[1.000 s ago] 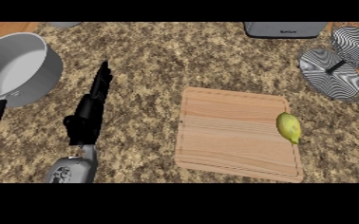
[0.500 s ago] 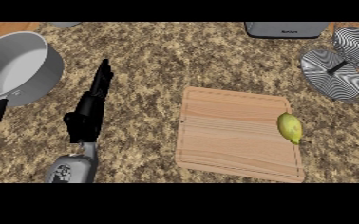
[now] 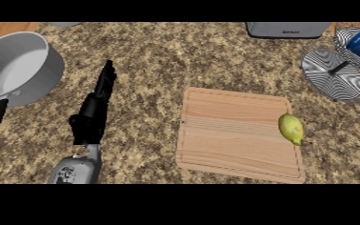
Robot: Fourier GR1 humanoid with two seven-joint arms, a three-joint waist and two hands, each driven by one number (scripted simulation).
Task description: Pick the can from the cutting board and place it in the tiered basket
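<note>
Head view: cutting board (image 3: 232,133) w/ yellow-green fruit (image 3: 291,128), no can; blue obj (image 3: 355,45) in far-right tiered basket (image 3: 330,74), poss. can, so verify seating; left hand (image 3: 95,109) straight-fingered, holding nothing.

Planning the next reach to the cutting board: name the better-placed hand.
Left, tentatively: the left hand lies open just left of the cutting board; the right hand is not in view. No can shows on the board.

The wooden cutting board (image 3: 235,136) lies flat on the countertop, a pale rectangle turned slightly askew. No can shows on it. The tiered basket (image 3: 337,74) sits at the far right, its black-and-white striped tiers partly cut by the edge, something blue (image 3: 354,45) in the upper tier.
</note>
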